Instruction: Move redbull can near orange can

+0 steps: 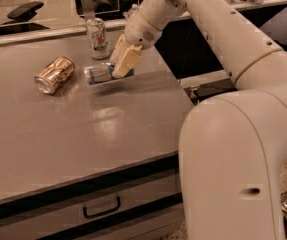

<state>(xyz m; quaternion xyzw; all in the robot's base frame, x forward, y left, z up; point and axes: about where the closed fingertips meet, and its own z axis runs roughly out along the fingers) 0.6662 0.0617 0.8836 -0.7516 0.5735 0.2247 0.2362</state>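
camera view | gripper (121,70) over rear of worktop (83,134), fingers (128,59) clamped on redbull can (98,74), which lies sideways near orange can (55,74), apart, maybe barely lifted | light, slick, thin-walled, dents easily; hold mid-body, gently

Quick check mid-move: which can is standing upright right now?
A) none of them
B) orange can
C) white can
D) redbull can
C: the white can stands upright at the back of the table, while the orange can lies on its side and the redbull can is held sideways in the pincer, just right of the orange can.
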